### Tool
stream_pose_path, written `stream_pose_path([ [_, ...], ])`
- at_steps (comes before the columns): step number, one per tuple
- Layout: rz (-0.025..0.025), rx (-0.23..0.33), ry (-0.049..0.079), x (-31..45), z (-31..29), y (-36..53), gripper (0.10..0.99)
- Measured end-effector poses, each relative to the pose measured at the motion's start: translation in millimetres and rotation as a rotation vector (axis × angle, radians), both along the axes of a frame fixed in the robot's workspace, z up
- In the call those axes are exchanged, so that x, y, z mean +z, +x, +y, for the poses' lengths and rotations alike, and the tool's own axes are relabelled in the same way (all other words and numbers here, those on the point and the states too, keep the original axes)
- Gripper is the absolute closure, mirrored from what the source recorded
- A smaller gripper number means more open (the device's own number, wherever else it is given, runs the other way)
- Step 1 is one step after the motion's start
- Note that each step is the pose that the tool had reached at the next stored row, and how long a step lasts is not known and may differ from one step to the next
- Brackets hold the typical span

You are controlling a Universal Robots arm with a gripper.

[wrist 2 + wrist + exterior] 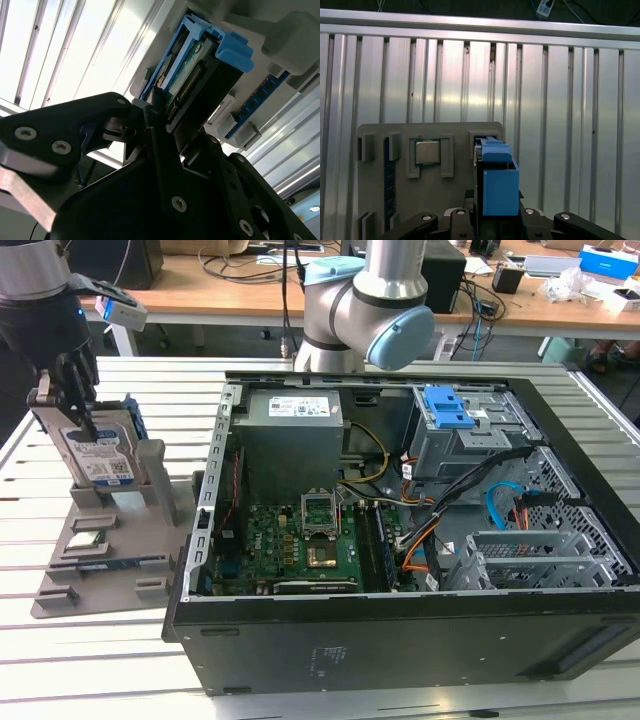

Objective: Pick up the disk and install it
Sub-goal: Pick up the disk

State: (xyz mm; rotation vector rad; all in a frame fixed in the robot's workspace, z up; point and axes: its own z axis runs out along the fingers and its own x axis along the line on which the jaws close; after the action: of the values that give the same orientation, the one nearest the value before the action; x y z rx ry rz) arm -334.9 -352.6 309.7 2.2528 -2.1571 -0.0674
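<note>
Black fingers pinch the disk across its thin edge in the second wrist view, with the connector row and blue frame toward the camera; gripper closed on it. The first wrist view shows what lies beyond: frame end-on, processor chip seated in a pocket of the grey fixture plate, then bare slatted aluminium table. The exterior view gives the layout: gripper atop the disk, which stands upright between the fixture's grey uprights at the exterior view's left; can't tell if its lower edge is seated. Fixture just beside the open computer case; bare slats around the fixture's other sides. Drive cage with blue latch at the case's far side.
</note>
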Motion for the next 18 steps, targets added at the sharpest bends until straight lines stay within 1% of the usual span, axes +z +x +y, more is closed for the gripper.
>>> stream_pose_path([
  [1, -0.0001, 0.000, 0.000, 0.6, 0.0, 0.0, 0.725],
  [4, -0.0003, 0.000, 0.000, 6.4, 0.4, 0.0, 0.725],
  [18, -0.0002, 0.000, 0.000, 24.3, 0.9, 0.0, 0.725],
])
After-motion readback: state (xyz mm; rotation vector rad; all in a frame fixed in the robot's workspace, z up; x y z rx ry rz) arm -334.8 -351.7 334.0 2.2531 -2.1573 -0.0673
